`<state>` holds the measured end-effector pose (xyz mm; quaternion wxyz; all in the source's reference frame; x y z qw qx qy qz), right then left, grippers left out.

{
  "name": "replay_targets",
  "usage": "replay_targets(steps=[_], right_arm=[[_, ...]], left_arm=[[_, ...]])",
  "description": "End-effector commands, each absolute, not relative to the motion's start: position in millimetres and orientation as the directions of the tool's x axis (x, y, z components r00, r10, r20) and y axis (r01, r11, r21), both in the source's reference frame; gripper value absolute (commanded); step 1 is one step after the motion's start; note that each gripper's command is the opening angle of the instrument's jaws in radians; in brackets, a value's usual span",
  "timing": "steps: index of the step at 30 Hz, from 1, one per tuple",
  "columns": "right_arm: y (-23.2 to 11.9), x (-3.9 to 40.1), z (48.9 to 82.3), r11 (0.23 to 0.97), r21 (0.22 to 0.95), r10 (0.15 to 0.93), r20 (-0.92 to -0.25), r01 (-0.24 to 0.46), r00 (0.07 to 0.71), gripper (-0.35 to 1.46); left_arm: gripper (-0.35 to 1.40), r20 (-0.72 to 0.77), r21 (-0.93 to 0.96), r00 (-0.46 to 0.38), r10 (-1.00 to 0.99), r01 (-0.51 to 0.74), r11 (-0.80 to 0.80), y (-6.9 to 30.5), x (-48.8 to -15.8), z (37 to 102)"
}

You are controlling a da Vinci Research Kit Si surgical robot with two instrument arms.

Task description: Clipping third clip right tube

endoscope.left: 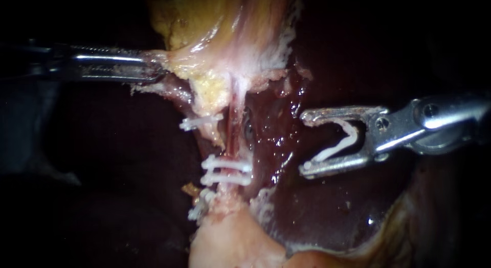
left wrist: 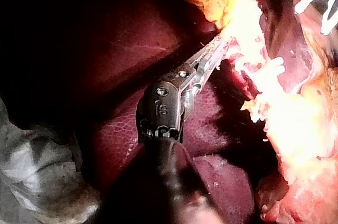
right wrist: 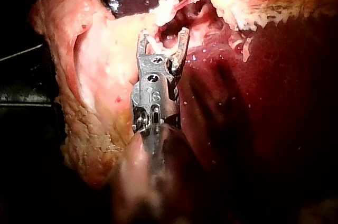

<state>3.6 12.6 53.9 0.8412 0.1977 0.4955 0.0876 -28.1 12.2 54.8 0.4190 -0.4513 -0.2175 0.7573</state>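
Observation:
My left instrument (endoscope.left: 153, 68) comes in from the left, its jaws shut on the pale edge of the gallbladder (endoscope.left: 215, 38) and holding it taut; the left wrist view shows the same grip (left wrist: 222, 49). Below the gallbladder a thin reddish tube (endoscope.left: 233, 132) runs down, with two white clips (endoscope.left: 226, 172) across it. A paler strand beside it carries another clip (endoscope.left: 201, 122). To the right of the tube and apart from it, my right instrument (endoscope.left: 307, 142) holds a white clip (endoscope.left: 340, 140) between its wide-standing jaws. The right wrist view shows those jaws (right wrist: 162, 36) short of the pale tissue.
Dark red liver (endoscope.left: 327, 206) lies under and behind my right instrument. More white clips (endoscope.left: 200, 205) sit lower left on the pale stump (endoscope.left: 230, 242). Yellow fat (endoscope.left: 212, 91) hangs just above the tube. Grey gauze (left wrist: 37, 166) lies beside my left shaft.

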Motion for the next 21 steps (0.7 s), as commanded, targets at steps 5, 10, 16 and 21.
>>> replay_targets(steps=[5, 10, 16, 21], right_arm=[[12.6, 3.6, 53.9, 0.906, 0.42, 0.344, -0.799, 0.048, 0.493, 0.5], [12.6, 3.6, 54.0, 0.907, 0.419, 0.344, -0.799, 0.048, 0.494, 0.5], [12.7, 4.1, 54.0, 0.899, 0.436, 0.362, -0.792, 0.041, 0.492, 0.5], [13.0, 5.5, 54.6, 0.845, 0.534, 0.475, -0.735, -0.019, 0.484, 0.5]], left_arm=[[-0.35, -0.492, -0.713, -0.238, 0.837, -0.44, -0.545, 13.8, -26.2, 52.4], [-0.35, -0.495, -0.722, -0.192, 0.847, -0.452, -0.524, 15.6, -23.6, 49.3], [-0.35, -0.5, -0.716, -0.189, 0.845, -0.458, -0.527, 15.7, -22.9, 48.8], [-0.35, -0.501, -0.714, -0.188, 0.845, -0.461, -0.527, 15.6, -23.2, 49.0]])
